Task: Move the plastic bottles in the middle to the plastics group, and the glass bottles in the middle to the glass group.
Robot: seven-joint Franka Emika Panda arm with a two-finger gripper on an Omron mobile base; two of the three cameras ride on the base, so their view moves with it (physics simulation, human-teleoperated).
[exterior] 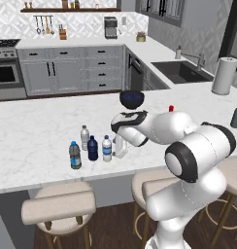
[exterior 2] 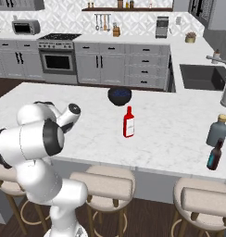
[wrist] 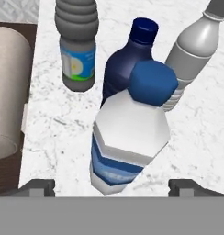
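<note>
From the left base view, four small bottles stand in a loose cluster near the front edge of the marble island counter (exterior: 38,126): a blue-capped bottle with a blue-green label (exterior: 75,155), a clear bottle with a pale grey label (exterior: 85,137), a dark blue bottle (exterior: 93,148), and the small clear water bottle with a blue label band (exterior: 107,149), rightmost, just beside the gripper (exterior: 119,147), which hangs low at the counter next to it. A dark bowl (exterior: 132,98) sits further back. In the right base view, a red bottle (exterior 2: 128,122) stands mid-counter, the bowl behind it, with two glass bottles (exterior 2: 216,139) at the far right. In the hand view, the water bottle stands between the widely parted fingertips (wrist: 40,187), untouched; the jaws are spread apart and grip nothing
</note>
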